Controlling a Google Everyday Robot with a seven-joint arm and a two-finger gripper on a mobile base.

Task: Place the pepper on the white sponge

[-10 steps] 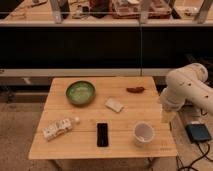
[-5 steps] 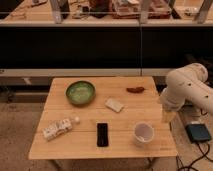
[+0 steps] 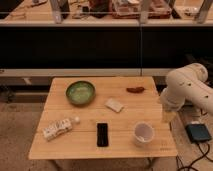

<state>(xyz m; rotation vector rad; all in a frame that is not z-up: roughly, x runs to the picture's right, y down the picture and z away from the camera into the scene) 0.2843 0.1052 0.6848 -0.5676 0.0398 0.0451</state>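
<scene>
**Pepper lies on the far side of the table, apart from the sponge**

Closest to me, along the front of the wooden table [image 3: 75, 149], a black phone [image 3: 102, 134] lies flat. A white cup [image 3: 144, 134] stands to its right, and a whitish patterned package [image 3: 59, 128] lies at an angle to its left. Further in, near the middle of the table, is the white sponge [image 3: 114, 104], a small, thin, pale rectangle set slightly askew. A green bowl [image 3: 80, 92] sits to the left of it and a little further back.

The pepper [image 3: 135, 90] is beyond the sponge and to its right, near the table's far edge. It is a small, slender, dark red-brown thing lying on its side, with bare wood between it and the sponge.

At the table's right edge, the gripper [image 3: 168, 117] hangs from the bulky white arm [image 3: 189, 92]. It is nearer to the cup than to the pepper and touches neither. I cannot tell whether it is open or closed.

A dark flat box [image 3: 199, 132] lies on the floor to the right, and a dark-fronted counter [image 3: 100, 47] runs along the back
</scene>
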